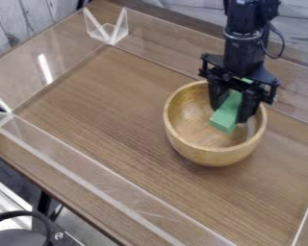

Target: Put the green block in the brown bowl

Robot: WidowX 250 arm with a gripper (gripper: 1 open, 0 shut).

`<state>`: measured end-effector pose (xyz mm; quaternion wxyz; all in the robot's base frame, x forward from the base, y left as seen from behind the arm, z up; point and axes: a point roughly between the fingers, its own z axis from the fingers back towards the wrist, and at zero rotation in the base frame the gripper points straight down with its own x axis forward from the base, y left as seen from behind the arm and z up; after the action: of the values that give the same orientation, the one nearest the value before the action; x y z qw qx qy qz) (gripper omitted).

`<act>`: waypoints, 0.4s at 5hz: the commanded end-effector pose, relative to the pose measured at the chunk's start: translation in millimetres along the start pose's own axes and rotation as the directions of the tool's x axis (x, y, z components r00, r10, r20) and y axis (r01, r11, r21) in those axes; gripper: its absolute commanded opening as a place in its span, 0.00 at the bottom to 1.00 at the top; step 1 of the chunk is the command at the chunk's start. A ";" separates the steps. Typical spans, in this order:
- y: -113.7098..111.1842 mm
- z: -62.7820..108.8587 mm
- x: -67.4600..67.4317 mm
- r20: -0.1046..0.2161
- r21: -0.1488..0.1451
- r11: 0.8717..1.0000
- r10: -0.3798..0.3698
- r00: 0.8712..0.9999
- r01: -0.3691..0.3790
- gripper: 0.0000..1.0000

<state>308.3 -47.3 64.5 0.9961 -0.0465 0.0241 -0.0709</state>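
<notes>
The brown bowl (195, 144) is a round tan wooden bowl on the right side of the wooden tabletop. The green block (230, 111) hangs tilted inside the bowl's far right part, with its lower end down among the bowl's walls. My black gripper (237, 94) reaches down from above and is shut on the upper end of the green block. Its fingers (218, 91) flank the block just above the bowl's rim. Whether the block touches the bowl's bottom is hidden from this angle.
A clear acrylic wall (41, 67) rims the wooden table (92, 125) on the left, back and front. A small clear bracket (108, 27) stands at the back left corner. Black cabling (15, 226) lies below the front left edge.
</notes>
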 end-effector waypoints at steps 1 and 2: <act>5.6 12.3 11.3 0.055 0.005 1.000 0.008 0.998 -0.009 0.00; 8.9 7.7 10.9 0.044 0.007 1.000 0.013 0.999 -0.014 0.00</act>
<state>308.7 -41.4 55.8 0.9963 -0.0444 0.0343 -0.0658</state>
